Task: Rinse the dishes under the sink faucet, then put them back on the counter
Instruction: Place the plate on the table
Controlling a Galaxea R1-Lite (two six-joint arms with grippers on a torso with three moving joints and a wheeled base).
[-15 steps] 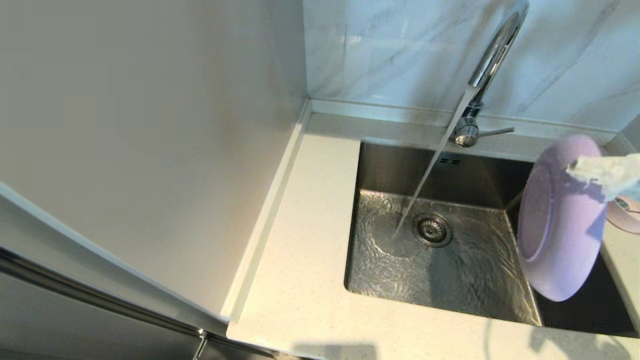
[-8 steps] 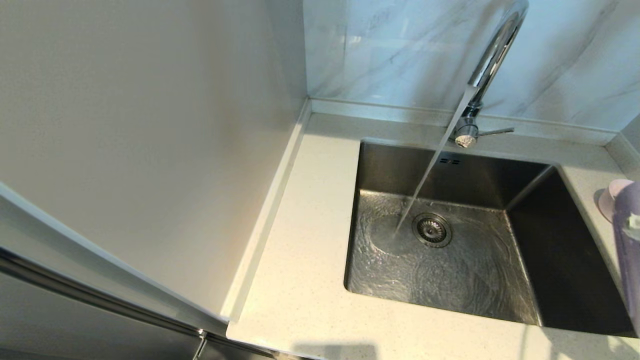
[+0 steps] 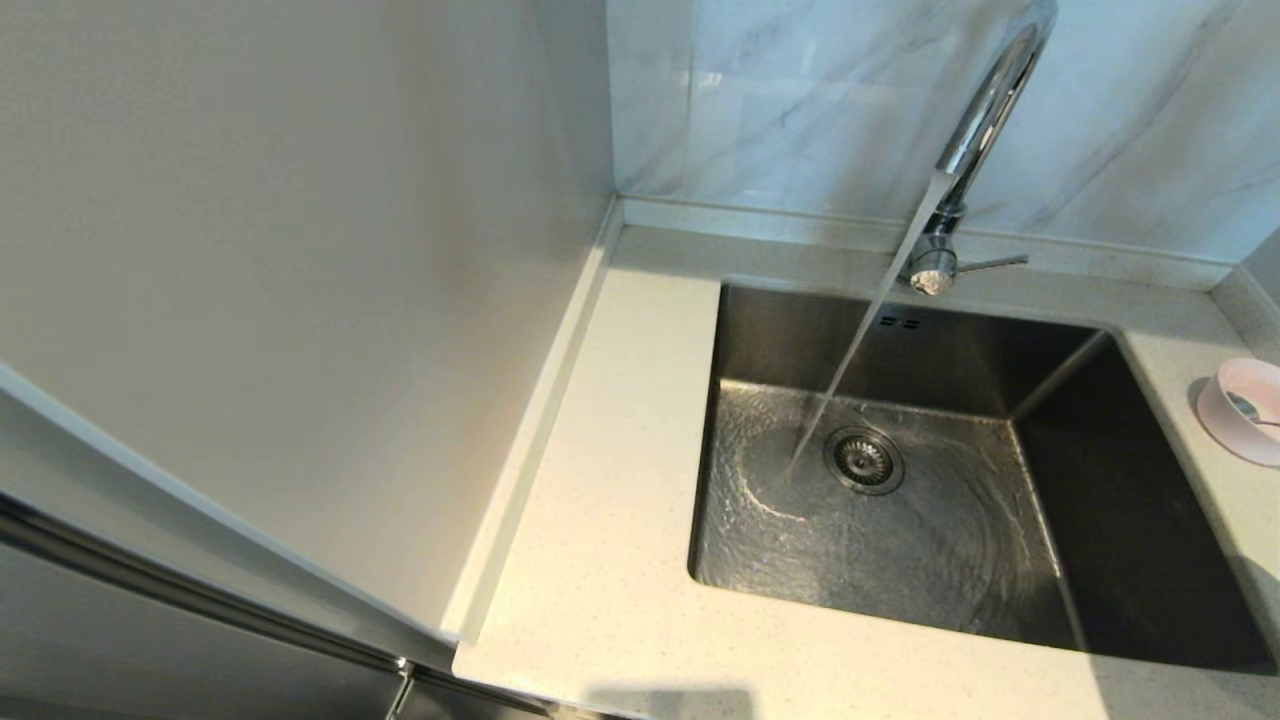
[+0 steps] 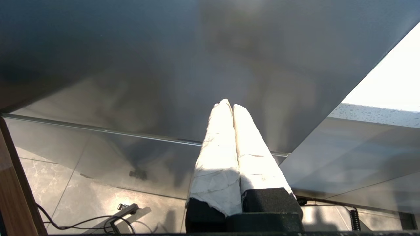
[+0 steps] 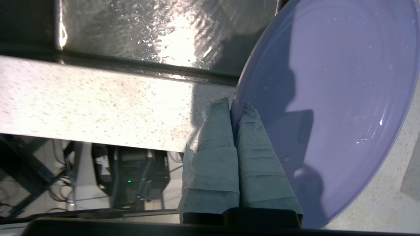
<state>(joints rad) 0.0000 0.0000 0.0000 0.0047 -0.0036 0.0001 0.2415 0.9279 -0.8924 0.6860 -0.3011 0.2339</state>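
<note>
The flat, round lilac-purple plate is out of the head view, where only the small pale pink bowl [image 3: 1243, 410] sits on the speckled off-white stone table [image 3: 620, 560] right of the brushed steel sink [image 3: 880, 500], water running from the chrome gooseneck faucet [image 3: 985, 110]. The left wrist view shows the left pincer [image 4: 232, 105] closed on nothing, parked below the table. In the right wrist view the right pincer [image 5: 237, 105] grips the plate's [image 5: 341, 98] rim, the plate fanning out to one side over the table; setting it down flat looks next.
</note>
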